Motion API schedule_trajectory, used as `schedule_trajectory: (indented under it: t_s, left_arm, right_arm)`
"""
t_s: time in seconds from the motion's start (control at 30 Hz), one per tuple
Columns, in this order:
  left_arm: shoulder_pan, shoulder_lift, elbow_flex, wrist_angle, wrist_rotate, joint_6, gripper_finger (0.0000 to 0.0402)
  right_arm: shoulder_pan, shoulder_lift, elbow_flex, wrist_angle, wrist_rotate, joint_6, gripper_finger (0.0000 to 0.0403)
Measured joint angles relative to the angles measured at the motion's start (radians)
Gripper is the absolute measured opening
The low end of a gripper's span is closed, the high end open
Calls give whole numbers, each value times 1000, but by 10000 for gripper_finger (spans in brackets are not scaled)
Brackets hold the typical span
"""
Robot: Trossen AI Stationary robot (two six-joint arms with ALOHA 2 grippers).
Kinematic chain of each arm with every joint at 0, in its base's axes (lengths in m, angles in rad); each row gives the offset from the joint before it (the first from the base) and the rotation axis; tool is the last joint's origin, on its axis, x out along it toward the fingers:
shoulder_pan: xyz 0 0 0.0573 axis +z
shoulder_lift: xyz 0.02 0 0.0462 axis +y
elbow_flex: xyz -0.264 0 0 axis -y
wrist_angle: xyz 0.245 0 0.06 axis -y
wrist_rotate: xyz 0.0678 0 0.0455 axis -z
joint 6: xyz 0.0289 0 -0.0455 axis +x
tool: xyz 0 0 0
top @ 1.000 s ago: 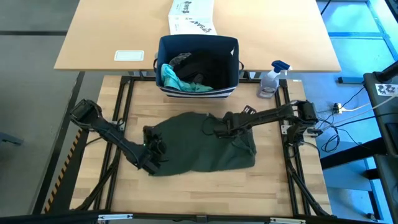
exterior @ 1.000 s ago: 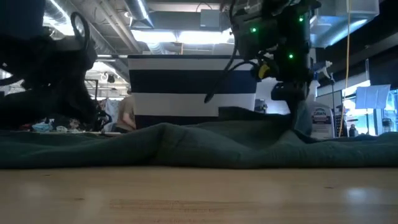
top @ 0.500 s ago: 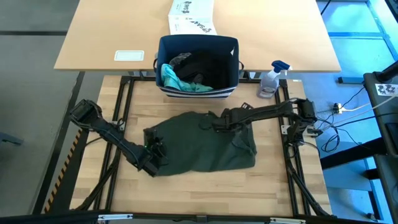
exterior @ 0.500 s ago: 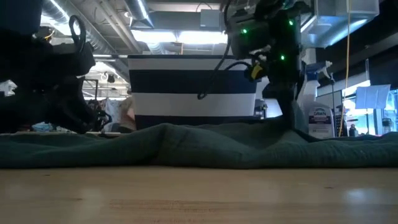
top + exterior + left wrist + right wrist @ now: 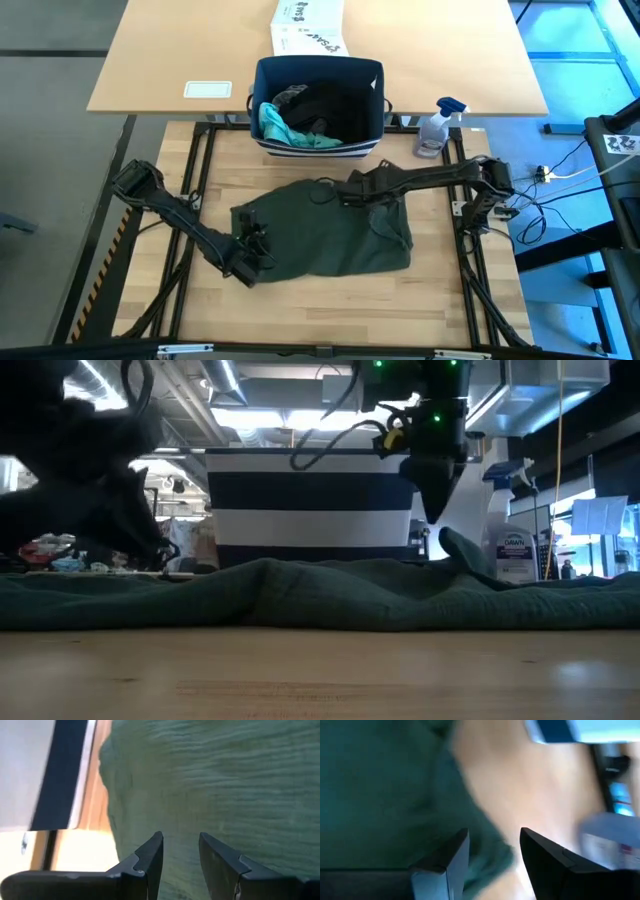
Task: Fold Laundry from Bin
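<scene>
Olive-green garment (image 5: 325, 232) lay spread flat at approx. ctr of the slatted desk (image 5: 440, 310), wrinkled, w/ a bunched fold toward its right-hand edge. Navy bin (image 5: 320, 103) w/ white base stripes stood at the desk's far edge, just beyond the garment and apart from it; inside it, a teal piece (image 5: 282, 125) lay against the left wall beside dark cloth (image 5: 325, 110). Left pincer (image 5: 258, 250) sat low at the garment's left edge, directly over the cloth; left wrist view showed its fingers (image 5: 150, 857) parted w/ a clear gap, nothing between them, green fabric below. Right pincer (image 5: 338, 192) was positioned over the garment's far edge, arm reaching in from the desk's right side. In the low view the right pincer (image 5: 434, 510) pointed downward, tip clear of the cloth, w/ a small raised peak of fabric just beside and below it. Right wrist view showed its fingers (image 5: 452, 857) apart, no cloth held, garment edge and bare wood beneath. Spray bottle (image 5: 436, 127) stood near the desk's far-right corner, right of the bin. White printed box (image 5: 308, 26) and a white label card (image 5: 208, 89) lay on the separate tan table (image 5: 160, 60) behind the bin.
</scene>
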Motion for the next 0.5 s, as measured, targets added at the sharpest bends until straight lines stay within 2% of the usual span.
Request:
schedule_trajectory:
  t_s: [0.17,0.27,0.37,0.5]
  left_arm:
    - [3,0,-93,187,18,0,120]
    - [3,0,-162,304,34,0,120]
    - [5,-3,-218,349,55,-39,120]
    - [-1,-6,-247,332,71,-120,120]
  right_arm:
    - [84,0,-53,227,-1,-84,177]
    - [110,0,-122,270,5,-122,177]
    - [108,0,-198,233,30,-101,177]
    - [106,0,-263,47,97,-25,177]
